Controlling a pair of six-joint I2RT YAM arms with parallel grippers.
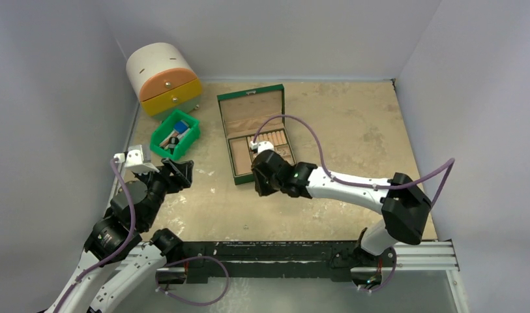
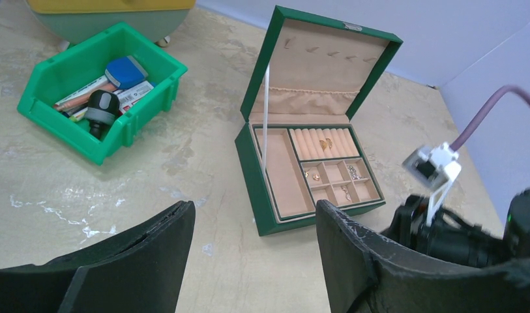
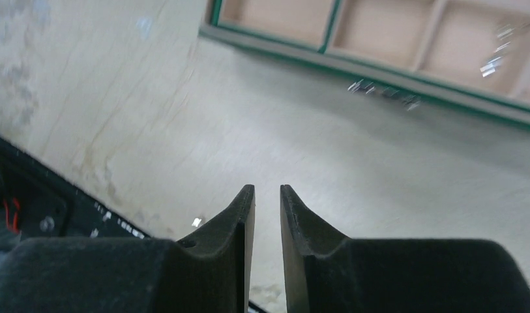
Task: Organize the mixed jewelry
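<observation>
1. Left gripper: the two black fingers are released and stand wide apart with nothing between them. The arm sits at the lower left of the top view, apart from the work. This position probably leaves the box free for the other arm and gives the left wrist camera a full view of it.
2. Right gripper: the fingers are parted by a narrow gap and grasp nothing. They point down at the beige table top, just in front of the box. The posture suits either a release or an approach to a tiny piece, and the frames do not show which.
3. Green hinged jewelry box with tan lining: it sits at the centre of the top view. The lid is tilted back, so every compartment is reachable from above.
4. Mixed jewelry: most of the pieces that can be made out lie inside the box.
   - A gold piece is seated in the ring rolls.
   - A gold stud, a silver piece and a small charm each occupy their own small square cell, which fits sorting by kind.
5. Blurred silver glints: they run along the box's front wall, at the upper right of the right wrist view. Whether they lie on the table or on the rim cannot be told. If this is a loose piece, it is probably the next pick-up.
6. Green plastic bin and round cream-and-orange drawer cabinet: both stand at the upper left, well apart from both grippers.
</observation>
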